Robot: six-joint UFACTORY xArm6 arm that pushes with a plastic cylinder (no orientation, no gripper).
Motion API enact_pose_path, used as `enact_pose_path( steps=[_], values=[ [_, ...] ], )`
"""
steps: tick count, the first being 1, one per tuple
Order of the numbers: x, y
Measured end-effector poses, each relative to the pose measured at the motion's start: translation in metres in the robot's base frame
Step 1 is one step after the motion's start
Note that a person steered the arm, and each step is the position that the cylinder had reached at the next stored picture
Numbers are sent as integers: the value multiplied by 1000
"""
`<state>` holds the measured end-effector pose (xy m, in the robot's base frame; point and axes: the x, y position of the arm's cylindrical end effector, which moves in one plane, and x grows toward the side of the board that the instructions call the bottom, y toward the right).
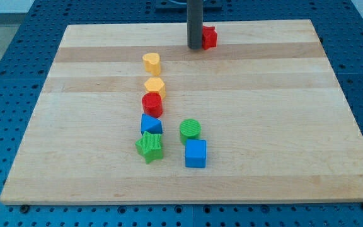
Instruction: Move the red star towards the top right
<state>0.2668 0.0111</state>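
My tip [195, 47], the blunt lower end of the straight dark rod, rests on the pale wooden board [282, 126] at its far edge, a little right of centre, and it sits against the left side of the small red star-shaped plastic block [209, 37]; from this angle the two look touching, though the rod hides part of the star and I cannot be sure of the contact. A rod has nothing to open or close and holds nothing, it can only shove. The star looks light, rigid and hard, with a ribbed printed surface, so I judge it will slide readily on the smooth wood and will not deform or break. Its points are the trouble: pressing on one arm would likely spin it, so I would bear on a notch or flat on its left near side, in line with its centre, and push right and slightly far. It is already close to the far edge, so it could slip off. The others lie close together towards the near middle: a yellow heart-like block [151, 62], a yellow hexagonal block [154, 86], a red cylinder [152, 104], a blue block [150, 124] of unclear shape, a green star [150, 146], a green cylinder [190, 130] and a blue cube [195, 153].
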Motion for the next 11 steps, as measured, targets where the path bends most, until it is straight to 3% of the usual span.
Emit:
enact_pose_path(
  steps=[5, 6, 9, 11],
  values=[
    [-48, -15],
    [-57, 20],
    [46, 5],
    [-27, 20]
  ],
)
